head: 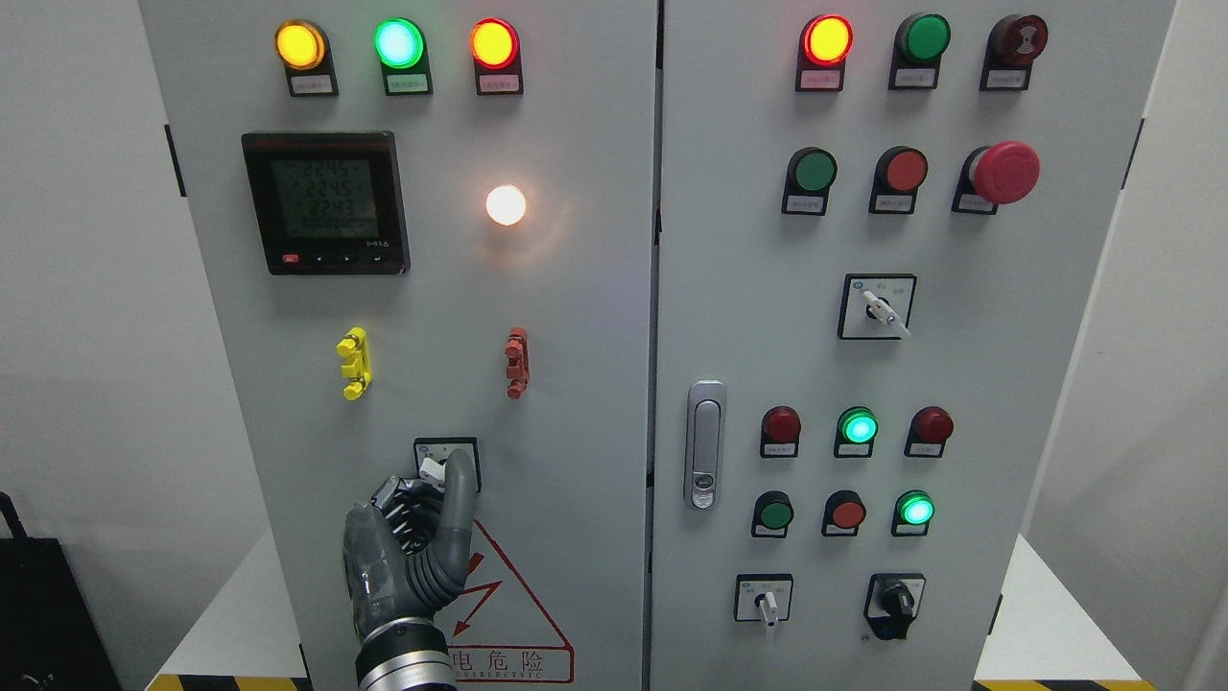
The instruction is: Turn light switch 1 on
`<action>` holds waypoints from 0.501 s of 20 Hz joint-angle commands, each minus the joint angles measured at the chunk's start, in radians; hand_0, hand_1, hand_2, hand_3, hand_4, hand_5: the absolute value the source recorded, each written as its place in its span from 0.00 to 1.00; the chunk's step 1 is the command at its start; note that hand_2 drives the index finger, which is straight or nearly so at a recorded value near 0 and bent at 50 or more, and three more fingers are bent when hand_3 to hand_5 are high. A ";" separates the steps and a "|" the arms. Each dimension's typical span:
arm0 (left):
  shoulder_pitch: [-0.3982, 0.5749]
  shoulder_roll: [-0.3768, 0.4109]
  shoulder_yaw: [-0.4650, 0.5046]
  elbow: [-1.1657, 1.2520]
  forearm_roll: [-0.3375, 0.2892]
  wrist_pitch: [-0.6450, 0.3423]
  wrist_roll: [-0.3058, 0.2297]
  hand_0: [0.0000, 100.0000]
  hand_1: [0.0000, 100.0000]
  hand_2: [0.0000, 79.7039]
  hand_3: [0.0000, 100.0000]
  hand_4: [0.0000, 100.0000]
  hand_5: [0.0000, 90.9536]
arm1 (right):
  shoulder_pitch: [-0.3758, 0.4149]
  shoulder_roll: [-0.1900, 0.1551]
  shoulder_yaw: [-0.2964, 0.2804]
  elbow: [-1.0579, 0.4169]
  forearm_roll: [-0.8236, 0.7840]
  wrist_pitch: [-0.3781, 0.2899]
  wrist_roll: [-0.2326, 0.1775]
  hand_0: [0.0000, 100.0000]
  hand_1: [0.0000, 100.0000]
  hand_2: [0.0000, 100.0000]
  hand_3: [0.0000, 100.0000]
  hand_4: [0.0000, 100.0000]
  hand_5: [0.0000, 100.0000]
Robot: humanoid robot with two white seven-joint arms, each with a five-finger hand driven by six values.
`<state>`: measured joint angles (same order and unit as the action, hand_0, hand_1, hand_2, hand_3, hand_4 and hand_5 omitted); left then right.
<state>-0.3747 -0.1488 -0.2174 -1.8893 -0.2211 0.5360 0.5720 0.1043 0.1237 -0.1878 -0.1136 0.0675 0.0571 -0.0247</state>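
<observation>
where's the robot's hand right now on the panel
In the head view, the left hand is low on the left cabinet door, fingers pinching the small rotary switch just above the red warning triangle, below the yellow clip.

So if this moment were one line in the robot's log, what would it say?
left robot hand | fingers on rotary switch, left door | white lamp above lit | right arm not in view

Seven lit indicator lamps (300, 44), four rotary switches (876, 307), one meter (326, 202), one robot hand (408, 552)
</observation>
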 commanded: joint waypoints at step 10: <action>0.013 0.003 -0.002 -0.008 0.000 -0.005 -0.001 0.00 0.38 0.75 0.96 0.95 0.94 | 0.000 -0.001 0.001 0.000 0.000 0.001 0.002 0.00 0.00 0.00 0.00 0.00 0.00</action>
<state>-0.3671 -0.1478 -0.2177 -1.8922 -0.2209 0.5312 0.5716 0.1043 0.1240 -0.1878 -0.1135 0.0675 0.0572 -0.0230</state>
